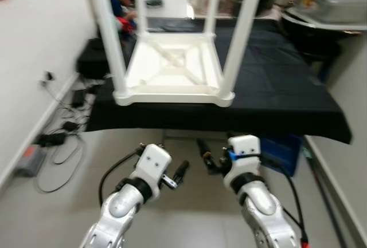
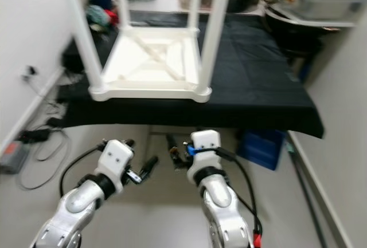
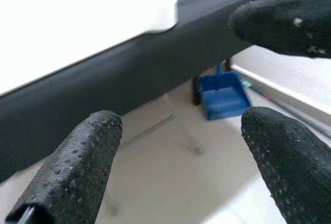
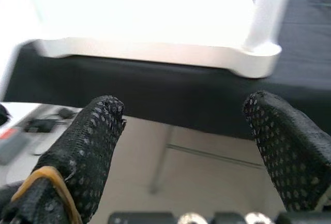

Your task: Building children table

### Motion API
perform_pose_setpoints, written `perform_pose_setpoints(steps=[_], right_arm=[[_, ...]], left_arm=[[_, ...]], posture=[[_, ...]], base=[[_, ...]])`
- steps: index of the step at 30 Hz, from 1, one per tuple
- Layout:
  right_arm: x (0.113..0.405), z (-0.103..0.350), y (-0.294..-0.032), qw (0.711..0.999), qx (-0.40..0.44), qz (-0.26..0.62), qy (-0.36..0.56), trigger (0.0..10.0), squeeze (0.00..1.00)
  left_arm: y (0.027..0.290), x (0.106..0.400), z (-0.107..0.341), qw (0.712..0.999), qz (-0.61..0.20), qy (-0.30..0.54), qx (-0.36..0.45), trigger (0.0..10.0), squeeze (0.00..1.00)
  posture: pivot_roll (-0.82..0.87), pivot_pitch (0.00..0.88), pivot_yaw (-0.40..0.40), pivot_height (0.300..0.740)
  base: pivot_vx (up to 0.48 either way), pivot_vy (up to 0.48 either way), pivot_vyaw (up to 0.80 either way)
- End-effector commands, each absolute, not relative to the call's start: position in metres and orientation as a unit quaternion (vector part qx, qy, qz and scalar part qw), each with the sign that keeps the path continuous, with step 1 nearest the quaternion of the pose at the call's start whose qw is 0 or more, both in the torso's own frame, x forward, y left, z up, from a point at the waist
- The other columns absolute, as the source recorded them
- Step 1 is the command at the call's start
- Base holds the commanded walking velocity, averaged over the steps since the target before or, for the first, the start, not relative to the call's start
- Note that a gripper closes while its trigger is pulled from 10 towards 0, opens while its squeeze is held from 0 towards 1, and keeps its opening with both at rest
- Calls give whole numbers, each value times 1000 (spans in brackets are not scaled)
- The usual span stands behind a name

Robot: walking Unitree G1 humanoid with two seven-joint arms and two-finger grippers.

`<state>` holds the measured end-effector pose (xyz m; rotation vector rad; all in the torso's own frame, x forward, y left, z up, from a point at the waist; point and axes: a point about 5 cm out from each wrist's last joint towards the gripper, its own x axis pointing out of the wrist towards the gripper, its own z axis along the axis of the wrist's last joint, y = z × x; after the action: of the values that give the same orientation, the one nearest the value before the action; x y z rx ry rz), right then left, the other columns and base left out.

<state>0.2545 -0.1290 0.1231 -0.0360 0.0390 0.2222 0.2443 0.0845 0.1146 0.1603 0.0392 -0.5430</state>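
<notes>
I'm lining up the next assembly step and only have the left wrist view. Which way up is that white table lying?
Observer: Upside down. The white table lies top-down on the black-covered bench, with its legs pointing up.
Operator: Is the right gripper carrying anything?
Observer: No. The right gripper is open and empty, low in front of the bench edge.
Operator: Anyone nearby?
Observer: Yes, a person is beyond the bench's far left corner.

You see two silver arms ending in white blocky wrists with black collars. The left gripper point(image 1: 182, 170) and right gripper point(image 1: 204, 150) have dimpled black fingers point(image 3: 77, 169). Black cables loop alongside; the right wrist carries a blue patch.
</notes>
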Motion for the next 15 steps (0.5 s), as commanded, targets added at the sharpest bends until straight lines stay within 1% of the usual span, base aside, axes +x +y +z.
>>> perform_pose_setpoints(steps=[1, 15], right_arm=[[255, 122, -134, 994, -23, 101, 21, 10000, 0], [256, 124, -137, 996, -28, 88, 16, 10000, 0]], left_arm=[[79, 244, 114, 957, -278, 21, 78, 10000, 0], [81, 245, 113, 959, -273, 29, 71, 10000, 0]], posture=[[87, 19, -12, 740], [89, 31, -14, 740]], base=[[307, 0, 0], [0, 0, 0]])
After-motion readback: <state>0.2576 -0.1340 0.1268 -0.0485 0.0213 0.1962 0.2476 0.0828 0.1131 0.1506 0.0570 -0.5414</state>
